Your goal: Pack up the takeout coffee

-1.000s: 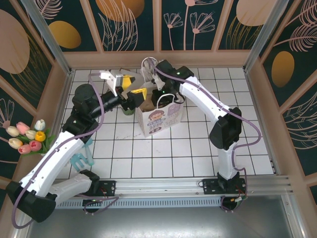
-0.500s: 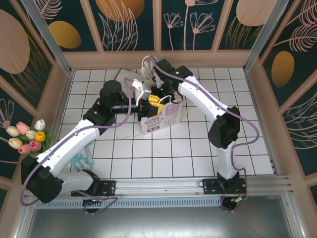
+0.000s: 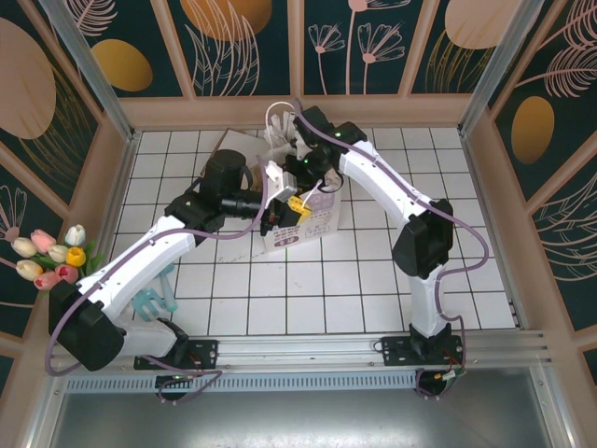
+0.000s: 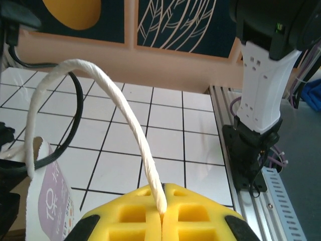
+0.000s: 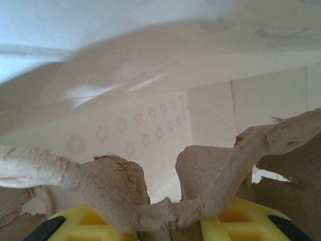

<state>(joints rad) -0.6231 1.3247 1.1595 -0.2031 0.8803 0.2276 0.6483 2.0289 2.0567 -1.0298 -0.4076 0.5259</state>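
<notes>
a white tiled counter (image 3: 373, 280) sits inside a booth of dark leaf-patterned panels, with tulips (image 3: 51, 257) by the left wall and a teal piece (image 3: 154, 301) near the left arm's base. a printed paper bag (image 3: 303, 226) stands upright near the middle. the left hand (image 4: 163, 217) is at the bag's near left top edge, its yellow pads (image 4: 200, 213) pressed together on the bag's white rope handle (image 4: 125, 118), which arches up from the pads and back down to the bag's rim. the right arm (image 3: 392, 201) reaches over from behind, and the right hand (image 5: 168, 228) is down inside the bag. its pads stand somewhat apart with the torn edge of a brown pulp carrier (image 5: 215, 170) lying across them, and i cannot tell whether they grip it. where the coffee is i cannot tell
</notes>
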